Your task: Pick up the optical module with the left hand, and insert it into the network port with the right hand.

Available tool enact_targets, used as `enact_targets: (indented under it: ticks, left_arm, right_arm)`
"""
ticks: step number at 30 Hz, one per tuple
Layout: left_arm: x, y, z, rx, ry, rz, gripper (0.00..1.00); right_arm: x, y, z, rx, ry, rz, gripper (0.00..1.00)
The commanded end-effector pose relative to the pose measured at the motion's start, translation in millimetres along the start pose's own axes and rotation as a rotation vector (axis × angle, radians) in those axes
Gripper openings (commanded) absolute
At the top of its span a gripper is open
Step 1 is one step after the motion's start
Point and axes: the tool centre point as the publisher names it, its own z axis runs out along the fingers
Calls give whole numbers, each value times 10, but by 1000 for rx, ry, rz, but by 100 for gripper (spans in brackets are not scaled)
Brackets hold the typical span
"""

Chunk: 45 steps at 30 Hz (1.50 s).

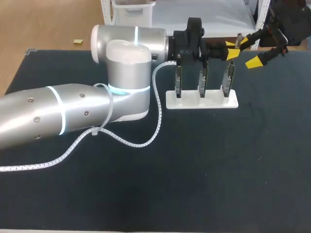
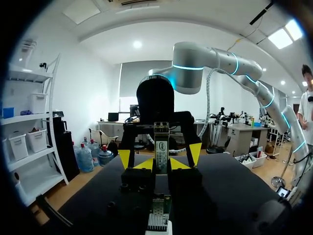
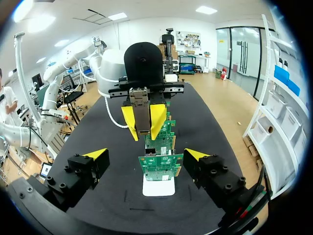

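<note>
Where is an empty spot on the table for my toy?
The wide dark mat between the white stand and the near edge, right of the coiled cable, is bare. At the stand it is crowded: boards, module, left arm, right arm.

Bright, even overhead light casts faint shadows.

The table (image 1: 194, 184) is covered in a plain navy-black mat. The stand (image 1: 201, 101) on it is plain white, and the circuit boards (image 3: 160, 166) upright in it are green, speckled with small pale and dark parts. Above the stand, the left gripper (image 3: 142, 122) is black with bright yellow tips, and the optical module (image 3: 140, 105) is dull silver-grey with a pale label. Near the stand, the right gripper (image 3: 145, 154) is black with yellow tips too. Beside the stand, the left arm (image 1: 73, 111) is matte silver with glowing pale-cyan rings, and its spiral cable sleeve (image 1: 146, 141) is white.
</note>
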Motion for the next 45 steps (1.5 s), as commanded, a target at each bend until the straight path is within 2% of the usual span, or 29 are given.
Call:
enact_targets:
  ticks: [1,45]
  left_arm:
    - [5,40,22,6,5,-4,0]
    - [55,57,-32,-2,13,-21,0]
  right_arm:
    - [-2,21,3,5,1,-1,100]
    - [-2,21,3,5,1,-1,100]
